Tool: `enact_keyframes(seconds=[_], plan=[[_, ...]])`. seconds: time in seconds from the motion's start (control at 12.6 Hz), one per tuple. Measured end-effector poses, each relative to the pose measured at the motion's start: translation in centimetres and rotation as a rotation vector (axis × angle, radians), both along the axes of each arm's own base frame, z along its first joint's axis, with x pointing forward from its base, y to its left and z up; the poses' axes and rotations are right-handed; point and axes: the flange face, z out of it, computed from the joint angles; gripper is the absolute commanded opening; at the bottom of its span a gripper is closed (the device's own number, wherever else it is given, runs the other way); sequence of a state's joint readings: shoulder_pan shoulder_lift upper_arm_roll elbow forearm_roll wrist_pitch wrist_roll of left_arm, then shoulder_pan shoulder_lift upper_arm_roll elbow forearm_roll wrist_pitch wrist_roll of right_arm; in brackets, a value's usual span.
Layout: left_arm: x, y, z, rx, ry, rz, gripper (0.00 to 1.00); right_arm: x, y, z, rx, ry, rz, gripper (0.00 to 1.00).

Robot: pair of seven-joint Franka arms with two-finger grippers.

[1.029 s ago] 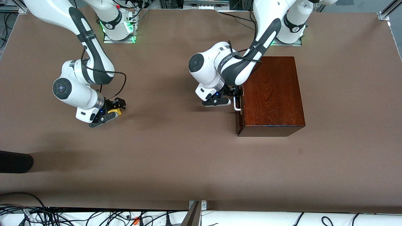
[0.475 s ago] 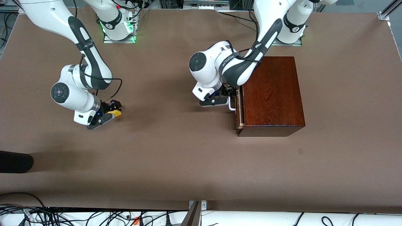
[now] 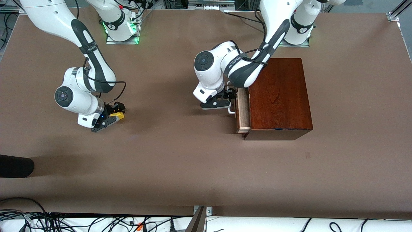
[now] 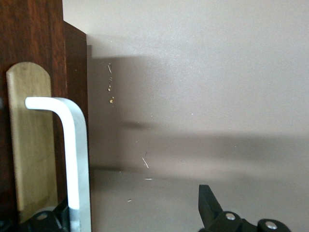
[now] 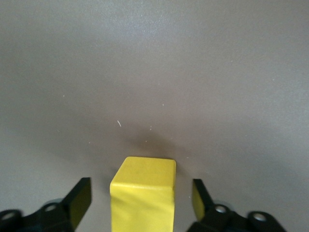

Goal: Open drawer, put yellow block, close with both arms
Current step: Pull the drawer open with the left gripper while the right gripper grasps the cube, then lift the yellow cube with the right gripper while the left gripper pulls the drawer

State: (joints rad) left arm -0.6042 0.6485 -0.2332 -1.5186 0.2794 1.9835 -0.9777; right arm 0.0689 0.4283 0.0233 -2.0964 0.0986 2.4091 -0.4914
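The yellow block [image 3: 118, 115] [image 5: 143, 193] sits on the brown table toward the right arm's end. My right gripper [image 3: 114, 114] [image 5: 141, 188] is low around it, open, one finger on each side with a small gap to the block's faces. The dark wooden box [image 3: 280, 96] stands toward the left arm's end. Its drawer [image 3: 243, 112] is pulled out a little, showing a pale wooden strip. My left gripper [image 3: 229, 105] [image 4: 126, 205] is open at the white handle [image 3: 231, 111] [image 4: 77, 159], which lies between the fingers, close against one of them.
A black rounded object [image 3: 14, 166] juts onto the table at the edge by the right arm's end, nearer the front camera. Cables [image 3: 96, 222] lie below the table's front edge. Bare brown tabletop [image 3: 177, 145] stretches between the block and the box.
The drawer has slid out of the box toward the right arm's end, the left gripper moving with the handle. The right gripper has come down a little around the block.
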Motion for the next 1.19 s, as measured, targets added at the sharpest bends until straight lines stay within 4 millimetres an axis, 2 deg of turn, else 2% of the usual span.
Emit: enact_keyframes(seconds=[0.24,0.4,0.55,0.63,0.79,0.95,1.19], plan=[[-0.1,-0.2,0.0,-0.010,-0.008,0.001,1.00,-0.1,-1.0,-0.4,-0.001,0.006,0.026,0.60],[-0.2,-0.7,0.2,-0.024,-0.019,0.001,1.00,-0.2,-1.8,-0.8,-0.001,0.010,0.028,0.44],[-0.3,-1.0,0.3,-0.034,-0.027,0.001,1.00,-0.1,-2.0,-0.8,-0.001,0.008,0.027,0.23],[-0.3,-1.0,0.3,-0.034,-0.028,0.002,1.00,-0.1,-2.0,-0.8,-0.001,0.007,0.027,0.17],[-0.3,-1.0,0.4,-0.034,-0.028,0.003,1.00,0.4,-2.0,-0.3,-0.001,-0.010,0.028,0.16],[-0.2,-1.1,0.5,-0.037,-0.030,0.008,1.00,2.1,-1.9,2.5,0.004,-0.042,0.030,0.16],[0.2,-1.1,1.1,-0.058,-0.023,0.030,1.00,5.6,-1.3,10.2,0.019,-0.046,0.046,0.17]])
